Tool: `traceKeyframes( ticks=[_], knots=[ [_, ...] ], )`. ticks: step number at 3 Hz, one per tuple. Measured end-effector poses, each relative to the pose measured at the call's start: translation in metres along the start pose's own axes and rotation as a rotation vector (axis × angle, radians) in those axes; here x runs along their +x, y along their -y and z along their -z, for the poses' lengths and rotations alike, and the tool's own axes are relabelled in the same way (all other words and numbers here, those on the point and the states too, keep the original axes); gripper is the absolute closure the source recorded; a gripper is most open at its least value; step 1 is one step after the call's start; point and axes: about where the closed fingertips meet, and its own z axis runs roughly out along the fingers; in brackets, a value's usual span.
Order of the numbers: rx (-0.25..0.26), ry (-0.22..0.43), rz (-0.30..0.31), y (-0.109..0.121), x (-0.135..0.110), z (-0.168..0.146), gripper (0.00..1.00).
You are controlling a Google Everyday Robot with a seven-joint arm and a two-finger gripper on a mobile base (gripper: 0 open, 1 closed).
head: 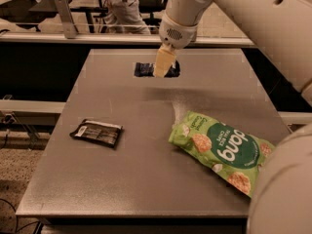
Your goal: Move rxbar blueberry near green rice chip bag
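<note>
Across most of the view spreads a grey worktop (146, 179), its far edge against a railing and its near edge in view just above the bottom. Over its far right corner reaches the robot's white arm (253, 13), angled down from the upper right so that the wrist points at the far middle of the surface.

On the near right lies the green rice chip bag (222, 147), flat and crinkled, with its long side running diagonally toward the near right corner. It is the target place and looks free to stay where it is. Bare worktop on its far and left sides leaves room to set something down beside it.

On the near left, well apart from the bag, lies a flat black-brown packet (96, 132) with a pale label, which has no part in the task.

At the far middle is the rxbar blueberry (144, 69), a small dark navy wrapper, held above the worktop and well apart from the green bag. The gripper (163, 67) is right at it, its pale tip crossing in front of the bar's middle so that only the two ends show. It has hold of the bar. I judge this to be the carry stage, with the carry toward the bag not yet done.
</note>
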Motion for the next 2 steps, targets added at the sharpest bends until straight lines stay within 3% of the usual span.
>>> traceKeyframes(
  ticks=[2],
  knots=[
    [-0.003, -0.029, -0.074, -0.026, 0.037, 0.017, 1.0]
  ],
)
